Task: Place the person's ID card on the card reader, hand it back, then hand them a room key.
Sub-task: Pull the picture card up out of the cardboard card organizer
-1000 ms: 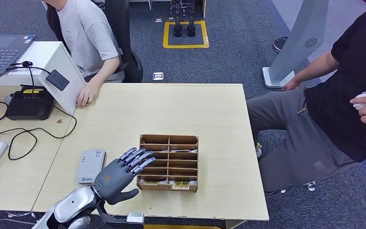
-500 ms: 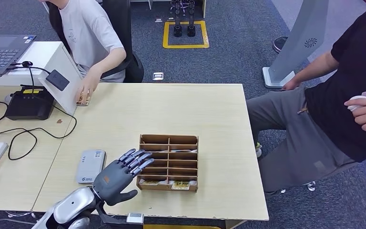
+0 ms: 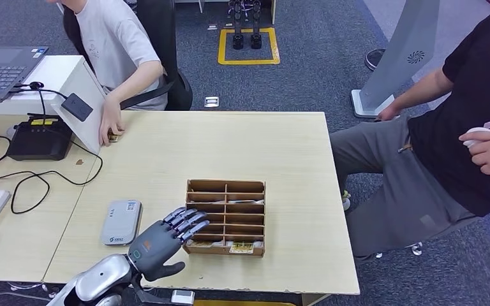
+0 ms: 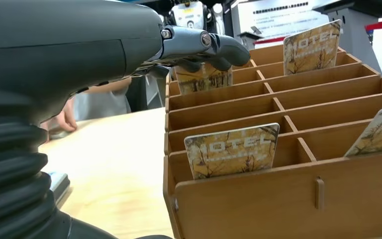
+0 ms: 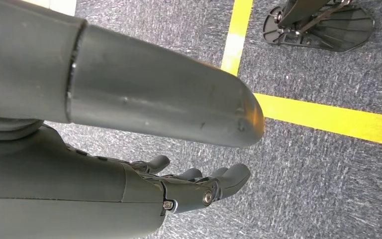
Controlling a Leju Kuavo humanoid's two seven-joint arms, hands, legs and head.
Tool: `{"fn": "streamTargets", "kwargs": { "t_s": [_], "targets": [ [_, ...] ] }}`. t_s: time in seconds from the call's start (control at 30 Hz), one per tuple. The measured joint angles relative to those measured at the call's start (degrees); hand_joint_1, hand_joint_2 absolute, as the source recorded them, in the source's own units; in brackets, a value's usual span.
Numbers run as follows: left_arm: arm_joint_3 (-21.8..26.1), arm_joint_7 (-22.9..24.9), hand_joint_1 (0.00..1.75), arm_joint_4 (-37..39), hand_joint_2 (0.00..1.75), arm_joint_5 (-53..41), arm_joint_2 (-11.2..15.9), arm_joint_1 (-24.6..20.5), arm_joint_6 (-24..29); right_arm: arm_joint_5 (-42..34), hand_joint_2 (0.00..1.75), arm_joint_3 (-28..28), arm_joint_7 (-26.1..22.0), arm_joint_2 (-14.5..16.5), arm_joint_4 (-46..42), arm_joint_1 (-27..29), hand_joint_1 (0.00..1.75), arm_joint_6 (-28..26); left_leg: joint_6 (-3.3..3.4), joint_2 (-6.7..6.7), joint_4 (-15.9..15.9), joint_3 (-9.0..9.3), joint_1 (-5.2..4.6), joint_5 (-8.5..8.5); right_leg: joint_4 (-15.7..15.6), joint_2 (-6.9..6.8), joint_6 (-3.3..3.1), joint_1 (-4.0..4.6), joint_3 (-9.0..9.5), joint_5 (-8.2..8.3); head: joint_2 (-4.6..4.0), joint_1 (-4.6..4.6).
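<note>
My left hand (image 3: pixel 161 241) hovers with fingers spread and nothing in it, over the near left corner of the wooden key box (image 3: pixel 193 185). In the left wrist view its fingers (image 4: pixel 205 44) reach above the box (image 4: pixel 278 199), where "HOTEL" key cards (image 4: pixel 231 149) stand in the slots. The white card reader (image 3: pixel 120 222) lies just left of the hand. At the table's far left edge a seated person's hand (image 3: pixel 109 123) rests on a small card (image 3: pixel 113 136). My right hand (image 5: pixel 189 189) hangs over the carpet, fingers apart, holding nothing.
A second person (image 3: pixel 459 121) in a black shirt sits at the table's right side. A black device (image 3: pixel 39 137) with cables, a laptop (image 3: pixel 3 67) and a white partition (image 3: pixel 83 95) stand at the left. Bare tabletop (image 3: pixel 230 146) lies beyond the box.
My left hand has drawn back slightly toward the near table edge. The seated person's hand lifted a small card and set it down at the table's far left.
</note>
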Motion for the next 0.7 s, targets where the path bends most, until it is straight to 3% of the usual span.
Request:
{"fn": "streamTargets", "kwargs": {
  "t_s": [0.7],
  "targets": [
    [-1.68,-0.34,0.0,1.61,1.75,0.7,0.03,-0.44,-0.48,0.1,0.0,-0.13,-0.45,-0.01,-0.01,-0.07,0.0,0.0,0.0,0.0,0.0,0.0,0.0,0.0,0.0,0.0,0.0,0.0,0.0,0.0,-0.01,0.0]
  ]
}}
